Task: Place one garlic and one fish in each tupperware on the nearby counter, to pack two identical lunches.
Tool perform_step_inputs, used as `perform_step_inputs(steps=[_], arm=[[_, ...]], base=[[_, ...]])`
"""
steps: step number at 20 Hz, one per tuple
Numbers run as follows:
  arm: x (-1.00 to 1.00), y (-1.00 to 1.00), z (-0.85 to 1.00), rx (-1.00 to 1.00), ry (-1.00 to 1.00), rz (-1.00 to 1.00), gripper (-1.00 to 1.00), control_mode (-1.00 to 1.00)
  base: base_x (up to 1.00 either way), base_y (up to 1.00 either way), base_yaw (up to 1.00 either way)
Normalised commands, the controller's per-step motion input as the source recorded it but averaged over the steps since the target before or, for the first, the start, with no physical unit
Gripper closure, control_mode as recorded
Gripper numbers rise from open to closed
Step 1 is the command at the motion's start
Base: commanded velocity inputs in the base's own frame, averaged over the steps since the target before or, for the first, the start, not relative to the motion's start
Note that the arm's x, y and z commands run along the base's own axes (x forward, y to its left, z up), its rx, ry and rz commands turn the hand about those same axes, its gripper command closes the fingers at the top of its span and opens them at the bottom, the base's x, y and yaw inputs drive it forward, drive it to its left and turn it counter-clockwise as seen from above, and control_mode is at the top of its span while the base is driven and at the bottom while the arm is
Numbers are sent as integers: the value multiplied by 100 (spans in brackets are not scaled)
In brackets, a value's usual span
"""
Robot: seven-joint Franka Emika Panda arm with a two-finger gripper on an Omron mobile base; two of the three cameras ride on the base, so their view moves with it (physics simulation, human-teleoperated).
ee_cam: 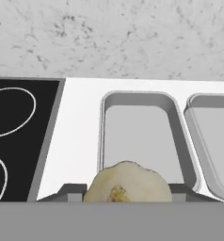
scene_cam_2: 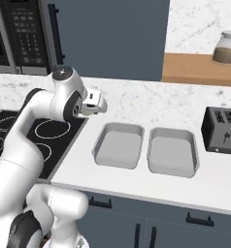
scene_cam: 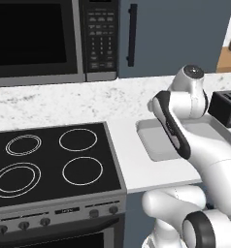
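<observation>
In the hand view a cream-beige garlic (ee_cam: 127, 183) sits between my fingertips (ee_cam: 69, 192), with my gripper (ee_cam: 128, 193) shut on it. It hangs above the near end of the left tupperware (ee_cam: 137, 136), which holds nothing. The right tupperware (ee_cam: 215, 141) beside it holds nothing either. From the right base view both tupperware, the left (scene_cam_2: 118, 145) and the right (scene_cam_2: 172, 151), lie side by side on the white counter (scene_cam_2: 137, 104), and my hand (scene_cam_2: 94, 102) is up and left of them. My arm partly hides a tupperware (scene_cam: 154, 140). The fish is out of view.
A dark toaster (scene_cam_2: 222, 131) stands right of the trays. A black stove top (scene_cam: 49, 160) lies to their left, with a microwave (scene_cam: 40, 38) above it. A wooden shelf (scene_cam_2: 195, 68) at the back right carries a jar (scene_cam_2: 227, 47).
</observation>
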Motion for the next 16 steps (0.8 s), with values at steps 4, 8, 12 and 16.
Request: perform_step_inputs(steps=[4,8,12,16], arm=[[0,-48,-44,0,3,0,100,-100],[1,-26,-70,-3,1,0,100,-100],[13,-6,-66,-1,7,0,100,-100],[34,-17,-58,0,11,0,100,-100]], base=[[0,0,0],[0,0,0],[0,0,0],[0,0,0]])
